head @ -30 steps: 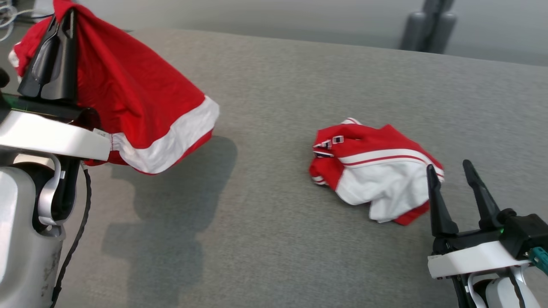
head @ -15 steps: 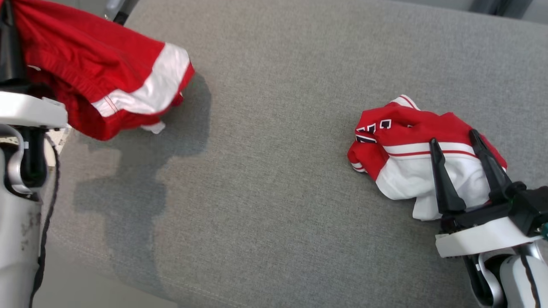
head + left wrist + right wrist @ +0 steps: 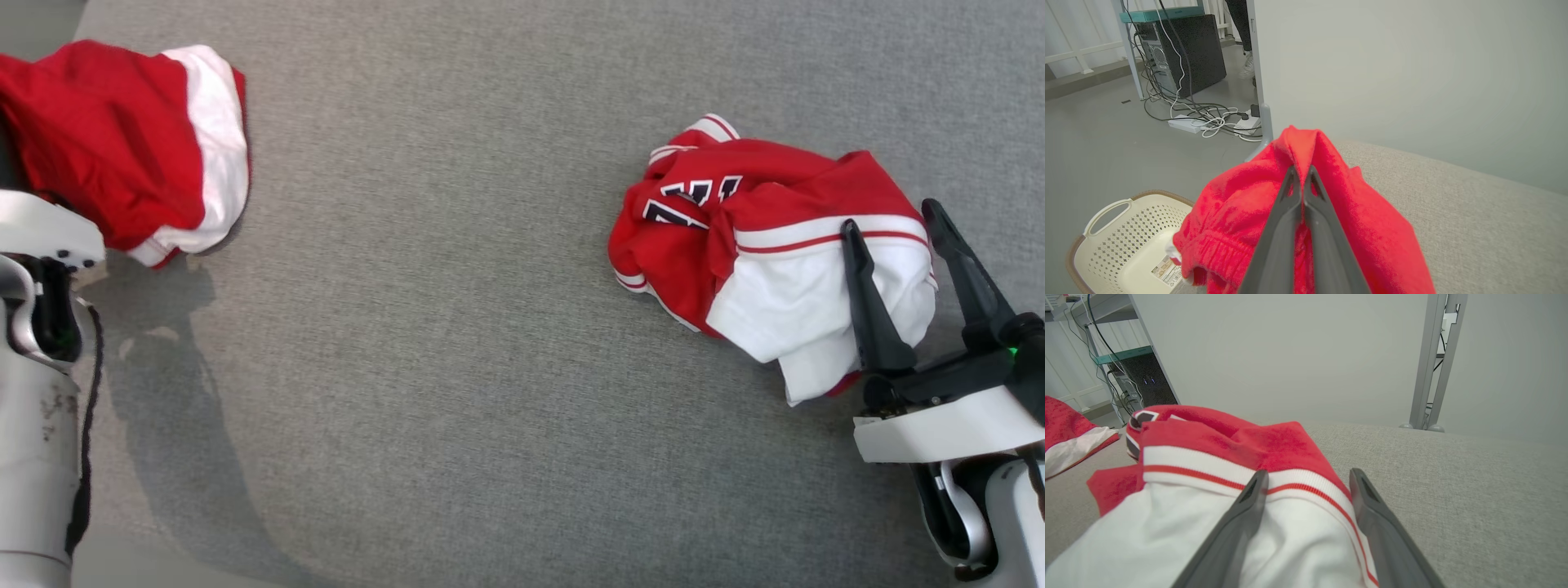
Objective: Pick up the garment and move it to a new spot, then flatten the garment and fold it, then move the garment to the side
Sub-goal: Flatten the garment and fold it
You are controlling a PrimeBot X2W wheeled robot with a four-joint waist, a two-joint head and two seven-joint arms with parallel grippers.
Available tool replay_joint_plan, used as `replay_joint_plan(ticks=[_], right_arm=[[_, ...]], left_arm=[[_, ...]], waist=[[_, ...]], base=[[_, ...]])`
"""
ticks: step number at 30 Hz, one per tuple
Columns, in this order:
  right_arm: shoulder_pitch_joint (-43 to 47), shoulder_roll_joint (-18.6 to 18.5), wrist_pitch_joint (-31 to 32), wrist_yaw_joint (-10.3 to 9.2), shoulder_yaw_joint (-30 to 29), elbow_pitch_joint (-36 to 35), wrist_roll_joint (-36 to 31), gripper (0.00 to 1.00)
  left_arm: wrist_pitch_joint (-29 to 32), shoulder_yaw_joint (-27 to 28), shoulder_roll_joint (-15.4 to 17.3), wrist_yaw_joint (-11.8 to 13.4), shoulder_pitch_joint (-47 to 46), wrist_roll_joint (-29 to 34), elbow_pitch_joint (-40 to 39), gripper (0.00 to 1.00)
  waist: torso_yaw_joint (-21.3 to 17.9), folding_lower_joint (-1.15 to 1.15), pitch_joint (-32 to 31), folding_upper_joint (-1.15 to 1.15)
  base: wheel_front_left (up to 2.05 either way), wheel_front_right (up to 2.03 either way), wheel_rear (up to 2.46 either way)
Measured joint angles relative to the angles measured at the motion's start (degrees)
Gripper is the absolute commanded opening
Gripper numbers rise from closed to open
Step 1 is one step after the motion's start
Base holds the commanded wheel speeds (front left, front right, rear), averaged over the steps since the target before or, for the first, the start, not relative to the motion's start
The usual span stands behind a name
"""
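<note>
The left gripper (image 3: 1301, 169) was pinched tight on the red garment (image 3: 1237, 200); the right gripper (image 3: 891, 214) stood with fingers spread wide.

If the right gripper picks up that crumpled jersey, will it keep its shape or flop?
Likely floppy: the jersey lies in soft, bunched folds, so it should unfurl and hang. Probably light, being thin cloth. A pinch on one layer may lift only that fold at first, dragging the rest.

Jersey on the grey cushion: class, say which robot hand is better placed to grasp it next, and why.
Right. The right hand is open and poised over the jersey. The left hand is shut on the shorts, well off to the left.
</note>
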Motion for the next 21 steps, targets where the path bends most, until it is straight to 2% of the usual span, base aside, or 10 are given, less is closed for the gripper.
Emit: replay_joint_plan(ticks=[4, 5, 6, 12, 21], right_arm=[[-0.4, -0.1, 0.0, 0.0, -0.1, -0.9, 0.0, 1.0], [-0.4, -0.1, 0.0, 0.0, -0.2, -1.0, 0.0, 1.0], [-0.5, 0.0, 0.0, 0.0, -0.2, -1.1, -0.1, 1.0], [-0.4, 0.6, -0.6, 0.0, -0.2, -0.8, -0.2, 1.0], [1.0, 2.3, -2.7, 0.0, 0.6, 3.4, 0.5, 1.0]], left_arm=[[0.0, 1.7, -2.0, -1.6, -0.3, 0.0, 5.9, 0.0], [0.0, 2.2, -2.4, -2.0, -0.3, 0.0, 7.1, 0.25], [0.0, 2.7, -2.7, -2.5, -0.3, -0.1, 8.0, 1.0], [0.0, 6.0, -3.0, -3.8, 1.3, 1.3, 7.1, 1.0], [0.0, 11.9, -6.4, -2.2, 13.9, 8.9, -7.0, 1.0]], waist=[[-1.5, 0.0, 1.4, 0.0], [-1.9, 0.0, 1.5, 0.0], [-2.2, 0.0, 1.6, 0.0], [-2.4, 0.0, -0.1, 0.0], [-2.0, 0.0, -6.5, 0.0]], base=[[0.0, 0.0, 0.0], [0.0, 0.0, 0.0], [0.0, 0.0, 0.0], [0.0, 0.0, 0.0], [0.0, 0.0, 0.0]])
